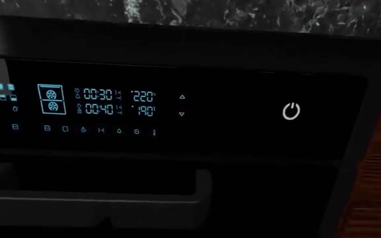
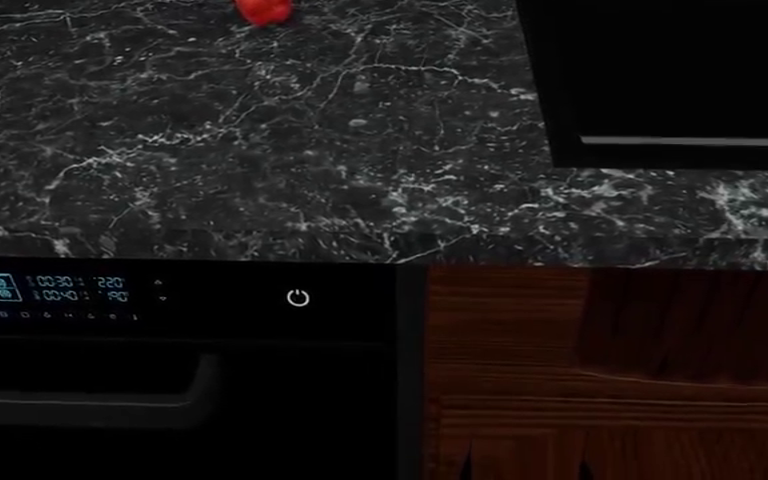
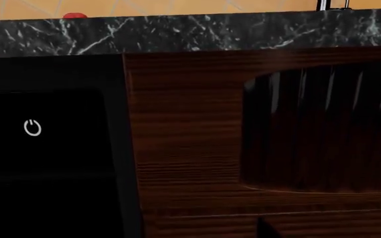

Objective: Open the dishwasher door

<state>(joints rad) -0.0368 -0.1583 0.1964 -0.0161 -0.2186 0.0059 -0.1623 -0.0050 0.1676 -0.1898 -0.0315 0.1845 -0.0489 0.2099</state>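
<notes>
In the left wrist view, the dishwasher door (image 1: 177, 129) is seen head-on, just below the front edge of the marble counter (image 1: 243, 12). Its cyan readouts (image 1: 97, 101) are lit and the white power symbol (image 1: 291, 111) sits toward the wooden cabinet (image 1: 376, 188). The grey bar handle (image 1: 91, 198) is seen under the control strip, untouched, and the door appears flush and closed. The camera is presumably aimed this way so that the handle can be lined up for a grasp. Only a fingertip of the left gripper is shown, so the state of its jaws cannot be told.

In the head view, the counter (image 2: 224, 150) fills the upper part, with a small red object (image 2: 264, 10) near its far edge and the black sink (image 2: 678, 80) at the far right corner. The door (image 2: 291, 400) is set below the front edge on the left side, beside the cabinet (image 2: 598, 370). Only the dark tips of a gripper's fingers are visible at the bottom edge.

In the right wrist view, mostly the cabinet (image 3: 190, 148) is faced, with only the door's edge and power symbol (image 3: 32, 128) at one side. Only a fingertip of the right gripper is seen, so its jaws cannot be judged. The opening is judged as not yet begun.
</notes>
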